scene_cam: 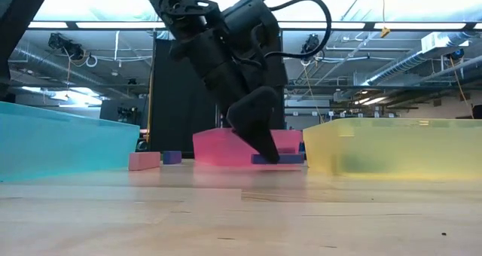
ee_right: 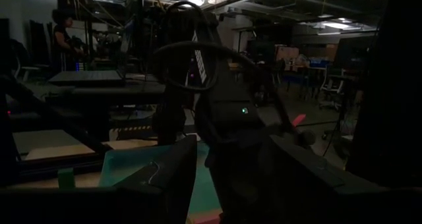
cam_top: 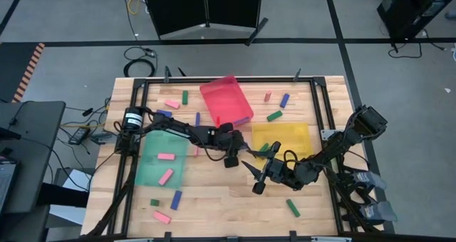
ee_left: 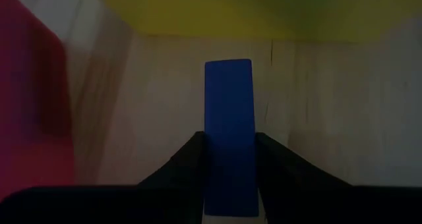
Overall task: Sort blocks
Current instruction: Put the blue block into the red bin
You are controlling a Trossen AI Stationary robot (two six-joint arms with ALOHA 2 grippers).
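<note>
My left gripper [cam_top: 231, 159] reaches down to the table between the red tray [cam_top: 226, 100] and the yellow tray [cam_top: 281, 137]. It is shut on a blue block [ee_left: 228, 99] that is held level just above the wood. In the low view its dark fingers [scene_cam: 260, 135] come down beside the blue block [scene_cam: 277, 159]. My right gripper [cam_top: 254, 176] hovers open just on the near side of it, above the table, touching nothing. Two pink blocks [cam_top: 166, 156] lie in the green tray [cam_top: 153, 172]. Other pink, blue and green blocks are scattered over the table. My left gripper pinches the blue block by its two long sides, at the end nearest the wrist [ee_left: 228, 178], one finger [ee_left: 191, 161] on each side. The fingers come from above, slanting down, and lie along the block. The block is held just above the table, its far end [ee_left: 228, 69] free.
Loose blocks lie by the far edge [cam_top: 172, 104], [cam_top: 284, 100], [cam_top: 274, 116] and by the near edge [cam_top: 175, 199], [cam_top: 162, 216], [cam_top: 293, 206]. A green block [cam_top: 265, 148] sits in the yellow tray. A black frame rail [cam_top: 142, 114] borders the table. Bare wood shows at the near middle.
</note>
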